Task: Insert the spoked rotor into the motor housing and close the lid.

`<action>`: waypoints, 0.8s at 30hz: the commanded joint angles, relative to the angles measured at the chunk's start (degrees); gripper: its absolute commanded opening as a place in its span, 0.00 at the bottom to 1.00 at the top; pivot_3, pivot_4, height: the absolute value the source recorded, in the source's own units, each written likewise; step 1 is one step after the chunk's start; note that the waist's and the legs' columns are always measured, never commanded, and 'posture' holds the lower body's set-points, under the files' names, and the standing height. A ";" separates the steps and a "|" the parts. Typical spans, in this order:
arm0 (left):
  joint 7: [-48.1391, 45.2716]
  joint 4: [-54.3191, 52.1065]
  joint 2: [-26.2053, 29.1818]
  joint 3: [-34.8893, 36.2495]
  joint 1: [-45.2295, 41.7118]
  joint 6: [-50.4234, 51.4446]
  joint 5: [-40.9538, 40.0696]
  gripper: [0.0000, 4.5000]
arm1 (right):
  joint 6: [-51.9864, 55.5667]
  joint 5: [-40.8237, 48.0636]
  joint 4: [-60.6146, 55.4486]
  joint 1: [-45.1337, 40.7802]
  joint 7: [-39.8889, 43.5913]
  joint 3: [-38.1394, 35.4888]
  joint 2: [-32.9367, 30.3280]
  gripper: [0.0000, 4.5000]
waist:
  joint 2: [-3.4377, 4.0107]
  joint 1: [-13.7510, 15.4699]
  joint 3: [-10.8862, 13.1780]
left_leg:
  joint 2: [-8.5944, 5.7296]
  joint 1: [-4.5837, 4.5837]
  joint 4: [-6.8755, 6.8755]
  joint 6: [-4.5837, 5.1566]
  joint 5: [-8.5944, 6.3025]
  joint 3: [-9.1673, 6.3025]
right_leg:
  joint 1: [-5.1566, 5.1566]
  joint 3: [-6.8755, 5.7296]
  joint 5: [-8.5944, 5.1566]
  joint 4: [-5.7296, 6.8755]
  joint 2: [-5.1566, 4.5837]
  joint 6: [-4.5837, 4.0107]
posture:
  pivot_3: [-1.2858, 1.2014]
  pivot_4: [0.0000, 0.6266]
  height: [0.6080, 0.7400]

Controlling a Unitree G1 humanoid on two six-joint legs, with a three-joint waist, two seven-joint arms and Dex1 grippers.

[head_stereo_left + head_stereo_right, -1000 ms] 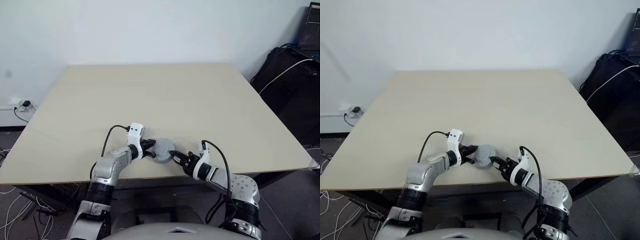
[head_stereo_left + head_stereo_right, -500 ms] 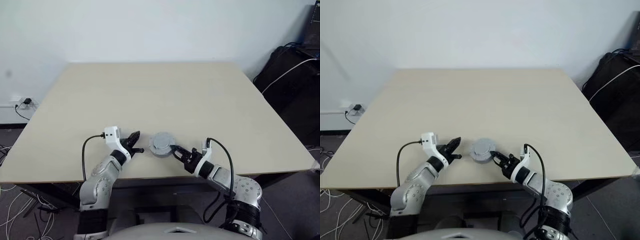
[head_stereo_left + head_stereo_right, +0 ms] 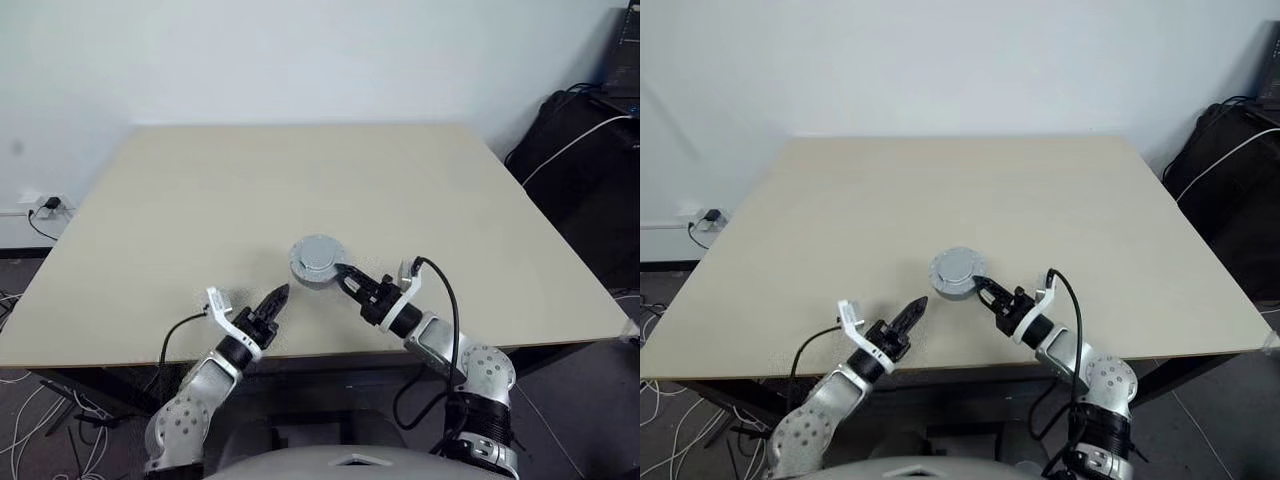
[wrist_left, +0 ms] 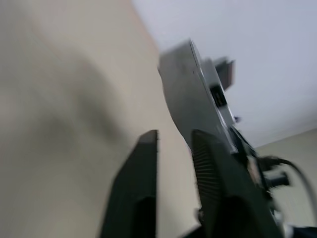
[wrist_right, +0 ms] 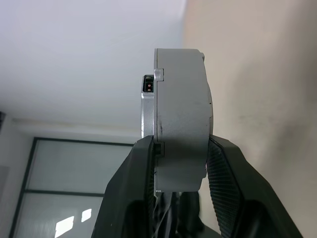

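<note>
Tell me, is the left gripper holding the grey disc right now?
No. The left gripper hangs apart from the grey disc, its fingers closed on nothing, while the right gripper clamps the disc's edge.

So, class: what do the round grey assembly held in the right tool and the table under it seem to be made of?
Round grey assembly: probably metal with a matt silver-grey finish, given its dull sheen and crisp edges; grey plastic is possible. Table: pale beige, smooth and matt, looks like laminated board.
</note>
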 commanded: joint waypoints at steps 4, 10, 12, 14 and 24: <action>1.21 -2.59 -5.76 -1.20 1.47 -0.85 -10.93 0.73 | -1.65 4.47 -1.24 -2.75 0.73 1.88 0.46 0.27 | 0.00 0.02 0.00 | -0.01 0.01 0.01 0.00 0.00 0.00 | 0.01 0.00 -0.03 0.01 0.00 0.05 | 0.52 0.00 1.00; 2.04 -1.05 -6.49 -2.38 1.83 -4.30 -13.19 0.99 | -0.86 5.45 -1.07 -2.63 0.04 2.72 -0.79 0.27 | 0.00 0.02 0.00 | -0.03 0.01 0.01 0.00 0.00 0.02 | 0.01 0.03 0.08 0.00 0.00 -0.14 | 0.52 0.00 1.00; 2.02 -0.76 -6.54 -3.12 1.87 -5.09 -13.56 0.99 | -0.07 6.10 -1.25 -2.41 -0.40 3.30 -1.38 0.27 | 0.00 0.03 0.00 | -0.04 0.01 0.01 0.00 0.00 0.02 | 0.02 0.03 0.08 -0.01 0.00 -0.14 | 0.52 0.00 1.00; 1.84 -0.58 -6.69 -3.87 1.94 -5.84 -14.13 0.99 | 1.03 6.88 -1.61 -1.89 -1.08 4.07 -2.19 0.27 | 0.00 0.01 0.00 | -0.05 0.01 0.02 0.00 0.00 0.03 | 0.02 0.04 0.08 -0.01 0.00 -0.14 | 0.52 0.00 1.00; 2.86 1.64 -6.27 -5.73 1.56 -7.49 -16.04 0.99 | 3.70 12.42 -2.98 0.54 -4.07 6.84 -5.42 0.27 | 0.00 0.01 0.00 | -0.05 0.03 0.02 0.00 0.00 0.04 | 0.04 0.04 0.08 -0.01 0.01 -0.14 | 0.52 0.00 1.00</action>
